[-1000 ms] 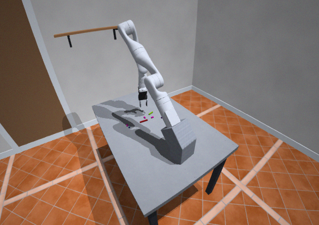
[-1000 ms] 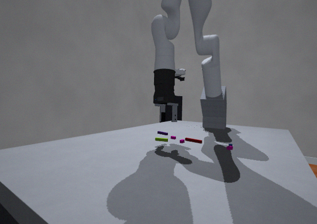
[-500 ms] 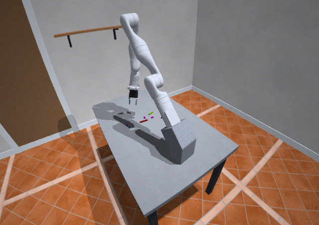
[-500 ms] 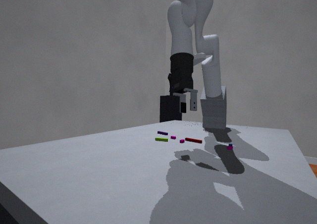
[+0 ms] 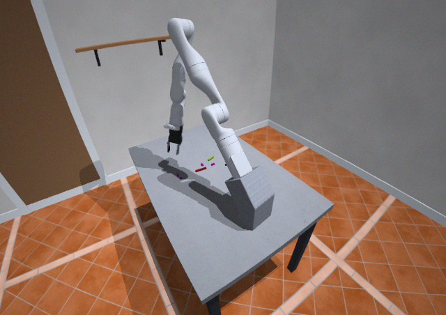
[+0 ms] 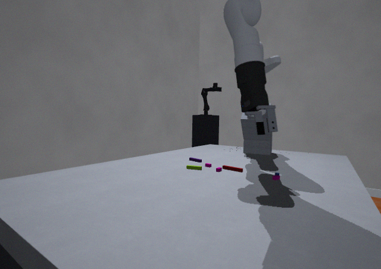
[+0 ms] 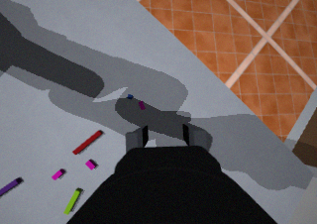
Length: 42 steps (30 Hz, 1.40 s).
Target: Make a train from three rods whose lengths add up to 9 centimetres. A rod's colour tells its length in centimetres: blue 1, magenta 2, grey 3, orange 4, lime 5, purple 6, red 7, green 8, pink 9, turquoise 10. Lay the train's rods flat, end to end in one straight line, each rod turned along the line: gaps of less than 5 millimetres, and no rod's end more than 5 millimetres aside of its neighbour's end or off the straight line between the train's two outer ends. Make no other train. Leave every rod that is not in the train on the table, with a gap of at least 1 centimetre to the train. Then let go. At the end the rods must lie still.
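Overhead, open end effector [image 7: 164, 135]; slim boxy rods on matte grey table [image 7: 59, 115].

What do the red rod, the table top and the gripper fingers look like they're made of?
Red rod: flat, even colour with no gloss, possibly painted wood or matte plastic. Table top: smooth matte grey without grain, perhaps laminate or painted board. Fingers of the open gripper: pale grey with dark inner pads, probably metal or plastic; rubber pads are a guess.

Seven rods lie flat on the worktop. Purple rod [image 6: 195, 159] lies far left, lime rod [image 6: 193, 167] just nearer. Two magenta rods [image 6: 208, 165] [image 6: 218, 169] precede the red rod [image 6: 232, 168]. A third magenta rod [image 6: 275, 177] lies near the blue rod [image 6: 277, 174], right.
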Each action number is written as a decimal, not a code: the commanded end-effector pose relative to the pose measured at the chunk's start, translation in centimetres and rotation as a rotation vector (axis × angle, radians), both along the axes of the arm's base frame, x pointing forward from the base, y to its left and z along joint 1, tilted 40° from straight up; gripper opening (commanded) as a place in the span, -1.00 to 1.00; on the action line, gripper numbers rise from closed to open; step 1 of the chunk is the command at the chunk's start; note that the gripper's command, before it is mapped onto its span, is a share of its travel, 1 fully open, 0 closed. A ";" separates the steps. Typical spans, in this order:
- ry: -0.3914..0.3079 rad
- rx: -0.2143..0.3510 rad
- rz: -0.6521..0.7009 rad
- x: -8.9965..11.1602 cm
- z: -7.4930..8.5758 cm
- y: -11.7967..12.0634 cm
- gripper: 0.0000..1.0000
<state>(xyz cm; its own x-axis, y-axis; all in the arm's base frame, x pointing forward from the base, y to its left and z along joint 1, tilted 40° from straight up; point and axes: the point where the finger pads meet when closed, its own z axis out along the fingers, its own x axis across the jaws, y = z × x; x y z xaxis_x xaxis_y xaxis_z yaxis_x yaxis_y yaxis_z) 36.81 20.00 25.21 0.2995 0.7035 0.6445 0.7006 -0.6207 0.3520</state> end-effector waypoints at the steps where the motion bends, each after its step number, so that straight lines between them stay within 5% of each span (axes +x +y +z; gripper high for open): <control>1: -0.049 -0.012 -0.106 -0.1 -1.4 0.0 1.00; 8: 0.042 0.025 -0.203 -1.6 -5.0 1.3 1.00; 30: 0.042 0.025 -0.203 -1.6 -5.0 1.3 1.00; 42: 0.111 0.044 -0.279 -2.8 -8.0 1.7 1.00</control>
<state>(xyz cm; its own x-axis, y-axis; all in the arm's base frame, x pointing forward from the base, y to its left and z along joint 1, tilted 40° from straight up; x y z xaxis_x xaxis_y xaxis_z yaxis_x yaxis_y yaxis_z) 34.98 20.92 18.21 0.4664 0.5861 0.6626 0.6493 -0.7355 0.1935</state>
